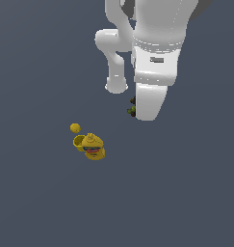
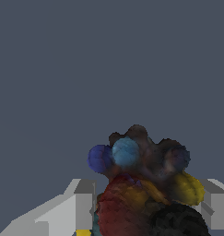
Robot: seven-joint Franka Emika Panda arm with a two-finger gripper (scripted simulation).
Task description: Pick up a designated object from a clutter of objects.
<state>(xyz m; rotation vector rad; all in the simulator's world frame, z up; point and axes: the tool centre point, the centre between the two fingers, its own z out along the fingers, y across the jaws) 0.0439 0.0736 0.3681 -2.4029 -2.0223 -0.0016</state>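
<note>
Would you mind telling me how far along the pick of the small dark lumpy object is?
Done: the arm has left the yellow mustard bottle, cup and ball aside and reached the dark lumpy object. In hand: the wrist view shows that object between the claw fingers, though contact is unclear. Left: lifting it; no lift is evident.

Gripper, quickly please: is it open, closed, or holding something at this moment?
Gripper: the fingers sit on either side of the dark lumpy object; whether they are clamped on it cannot be told.
</note>
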